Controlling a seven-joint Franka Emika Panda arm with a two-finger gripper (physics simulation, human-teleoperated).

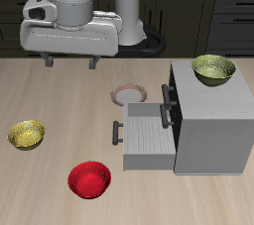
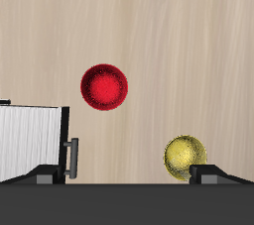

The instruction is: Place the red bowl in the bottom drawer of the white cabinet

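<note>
- Outside, the gripper (image 1: 71, 62) hung high over the table's back, fingers apart, empty; red bowl (image 1: 88, 179) sat near the front edge, beside the white cabinet's (image 1: 213, 120) pulled-out bottom drawer (image 1: 147, 136).
- Wrist view: red bowl (image 2: 104, 87) on bare wood, yellow-green bowl (image 2: 185, 155) well apart, drawer (image 2: 32, 140) near.

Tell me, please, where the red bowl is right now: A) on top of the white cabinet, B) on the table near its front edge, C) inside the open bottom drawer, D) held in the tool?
B: the red bowl sits on the bare table near its front edge, apart from the pulled-out bottom drawer, while a yellow-green bowl occupies the white cabinet top.
</note>
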